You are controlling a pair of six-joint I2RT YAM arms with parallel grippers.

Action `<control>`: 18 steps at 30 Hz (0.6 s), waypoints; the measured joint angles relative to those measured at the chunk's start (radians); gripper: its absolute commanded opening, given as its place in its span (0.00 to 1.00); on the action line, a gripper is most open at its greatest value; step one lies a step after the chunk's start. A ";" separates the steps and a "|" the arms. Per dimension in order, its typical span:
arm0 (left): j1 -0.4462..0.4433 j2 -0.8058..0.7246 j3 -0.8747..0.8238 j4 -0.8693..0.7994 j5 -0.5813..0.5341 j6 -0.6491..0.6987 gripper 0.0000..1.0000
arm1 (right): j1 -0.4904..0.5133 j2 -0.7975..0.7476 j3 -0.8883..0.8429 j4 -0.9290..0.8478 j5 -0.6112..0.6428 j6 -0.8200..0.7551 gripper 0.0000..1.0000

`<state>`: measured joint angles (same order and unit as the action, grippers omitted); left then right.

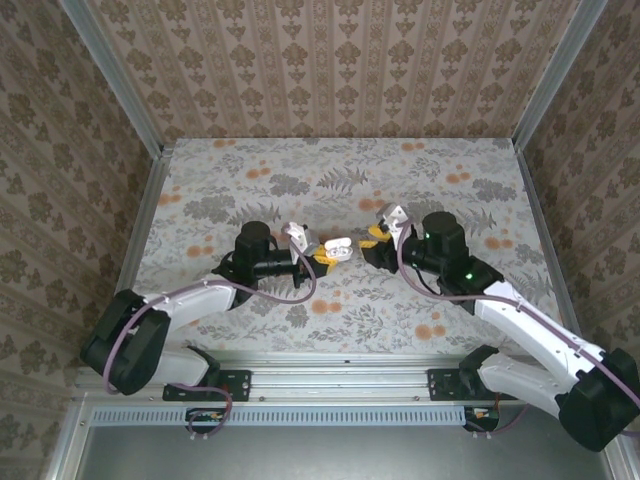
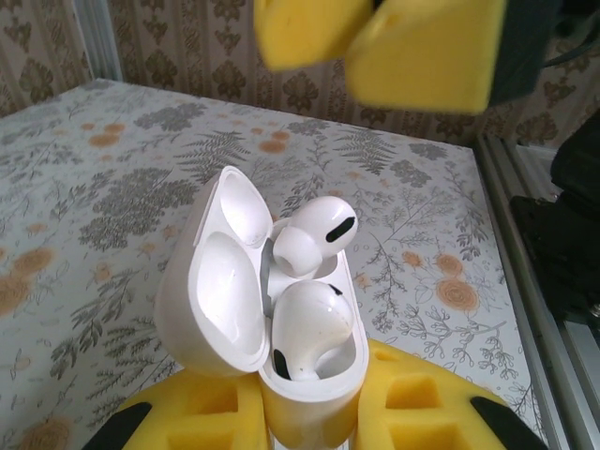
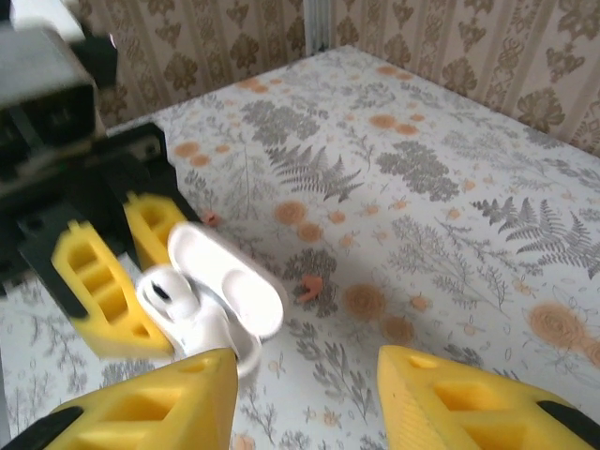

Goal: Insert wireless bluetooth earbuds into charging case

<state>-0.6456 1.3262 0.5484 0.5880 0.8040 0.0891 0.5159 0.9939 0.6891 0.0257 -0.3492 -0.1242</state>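
My left gripper [image 2: 314, 417] is shut on the base of a white charging case [image 2: 309, 412], held well above the table with its lid [image 2: 216, 291] swung open to the left. One white earbud [image 2: 314, 323] sits low in the near slot. A second white earbud [image 2: 314, 234] stands higher in the far slot, tilted, its head above the rim. My right gripper [image 3: 309, 394] is open and holds nothing; it hovers just right of the case [image 3: 220, 300], its yellow fingers [image 2: 422, 47] above the case in the left wrist view. A tiny coral-pink bud [image 3: 310, 286] lies on the table beside the case.
The table [image 1: 450, 170] has a grey floral cloth with orange flower prints. Patterned walls with metal frame posts close in the back and both sides. Another small coral-pink piece [image 3: 211, 218] lies behind the case. Both grippers [image 1: 325, 253] [image 1: 375, 243] meet at mid-table.
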 measured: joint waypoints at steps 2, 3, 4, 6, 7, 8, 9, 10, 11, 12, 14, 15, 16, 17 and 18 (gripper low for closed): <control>-0.010 -0.020 0.000 -0.026 0.002 0.036 0.15 | -0.003 -0.015 -0.024 -0.009 -0.023 -0.053 0.44; -0.014 -0.026 0.000 -0.036 0.003 0.050 0.15 | -0.003 -0.021 -0.030 -0.015 -0.032 -0.079 0.43; -0.017 -0.032 0.000 -0.048 0.004 0.066 0.15 | -0.003 -0.027 -0.034 -0.027 -0.050 -0.116 0.43; -0.022 -0.039 0.000 -0.070 0.004 0.093 0.15 | -0.003 -0.043 -0.039 -0.050 -0.082 -0.189 0.41; -0.023 -0.041 0.000 -0.082 0.004 0.105 0.15 | -0.003 -0.052 -0.042 -0.060 -0.097 -0.224 0.39; -0.024 -0.043 0.000 -0.091 0.003 0.116 0.15 | -0.003 -0.060 -0.047 -0.064 -0.110 -0.253 0.38; -0.025 -0.044 0.000 -0.098 0.002 0.127 0.15 | -0.003 -0.071 -0.053 -0.071 -0.126 -0.288 0.36; -0.026 -0.047 0.000 -0.108 -0.002 0.139 0.15 | -0.003 -0.084 -0.061 -0.077 -0.147 -0.328 0.34; -0.028 -0.048 0.000 -0.115 -0.005 0.149 0.15 | -0.003 -0.093 -0.068 -0.082 -0.164 -0.361 0.33; -0.030 -0.051 0.000 -0.124 -0.008 0.158 0.15 | -0.003 -0.104 -0.077 -0.084 -0.185 -0.398 0.32; -0.035 -0.056 0.000 -0.141 -0.015 0.174 0.15 | -0.003 -0.115 -0.090 -0.088 -0.218 -0.458 0.30; -0.036 -0.059 0.000 -0.146 -0.016 0.179 0.15 | -0.003 -0.116 -0.091 -0.091 -0.230 -0.482 0.29; -0.038 -0.061 0.000 -0.148 -0.018 0.185 0.15 | -0.003 -0.114 -0.091 -0.092 -0.237 -0.505 0.28; -0.039 -0.061 0.000 -0.148 -0.020 0.190 0.15 | -0.001 -0.112 -0.091 -0.092 -0.241 -0.521 0.28; -0.041 -0.062 0.000 -0.148 -0.021 0.194 0.15 | 0.000 -0.108 -0.091 -0.092 -0.243 -0.538 0.27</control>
<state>-0.6865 1.2644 0.5488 0.4400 0.7826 0.2829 0.5159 0.8860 0.5980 -0.0662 -0.5922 -0.6621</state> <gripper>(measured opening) 0.201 0.280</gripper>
